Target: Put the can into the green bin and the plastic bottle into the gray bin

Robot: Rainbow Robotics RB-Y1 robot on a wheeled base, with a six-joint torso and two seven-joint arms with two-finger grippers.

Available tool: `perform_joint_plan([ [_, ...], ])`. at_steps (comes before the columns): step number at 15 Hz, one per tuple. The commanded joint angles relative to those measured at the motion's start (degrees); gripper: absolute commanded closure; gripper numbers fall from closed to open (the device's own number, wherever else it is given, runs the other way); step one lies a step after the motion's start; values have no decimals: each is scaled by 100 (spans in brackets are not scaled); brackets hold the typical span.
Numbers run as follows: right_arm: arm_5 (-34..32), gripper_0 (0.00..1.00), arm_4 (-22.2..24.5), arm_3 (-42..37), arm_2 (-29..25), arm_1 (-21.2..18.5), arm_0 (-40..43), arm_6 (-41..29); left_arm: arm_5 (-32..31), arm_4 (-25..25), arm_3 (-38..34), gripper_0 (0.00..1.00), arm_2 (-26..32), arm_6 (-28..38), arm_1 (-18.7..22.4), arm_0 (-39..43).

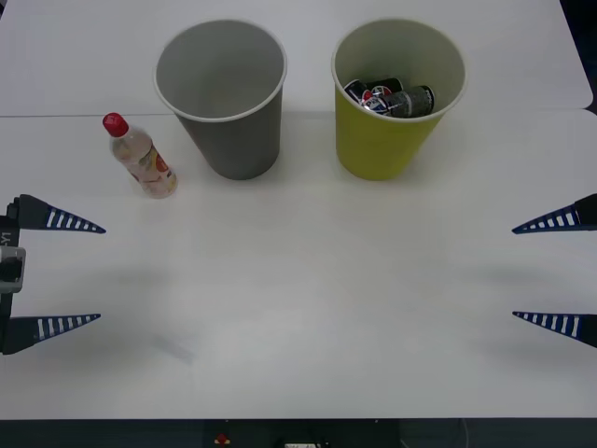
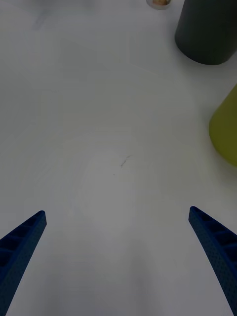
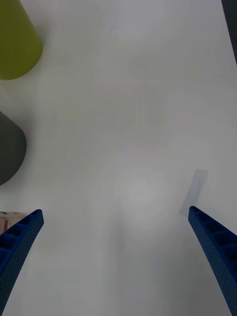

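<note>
Bins stand side by side at the far part of the white table (image 1: 298, 308) in the front view: the gray bin (image 1: 229, 103) upright, and just to its right the green bin (image 1: 392, 107), also upright, with several cans lying inside it. The plastic bottle (image 1: 140, 157) stands to the left of the gray bin, near it but apart, leaning a little, its red cap uppermost. Nearer than the gray bin and far off to its left, the left gripper (image 1: 84, 273) hovers at the table's edge with its blue fingers spread wide and nothing between them. The right gripper (image 1: 532, 273) sits opposite, nearer than the green bin and off to the right of the gray bin, likewise spread wide and empty.

From the right wrist, the right gripper (image 2: 118, 247) is parted over bare tabletop; the gray bin (image 2: 207, 34) rises beyond, the green bin (image 2: 224, 131) beside it.

From the left wrist, the left gripper (image 3: 116, 247) is parted and empty, with the gray bin (image 3: 10, 150) nearby and the green bin (image 3: 17, 42) past it.
</note>
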Motion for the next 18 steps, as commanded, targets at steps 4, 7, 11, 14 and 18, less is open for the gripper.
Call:
perform_joint_plan([
  [4,0,0,0,0,0,0,0,0,14,3,-14,0,21,-54,-251,144],
  [7,0,0,0,0,0,0,0,0,189,-67,-110,0,29,-54,-269,258],
  [11,0,0,0,0,0,0,0,0,1148,-59,-119,0,21,69,-321,565],
  [14,0,0,0,0,0,0,0,0,1921,144,-119,0,-208,228,-321,829],
  [18,0,0,0,0,0,0,0,0,2703,530,-110,0,-691,430,-550,1049],
])
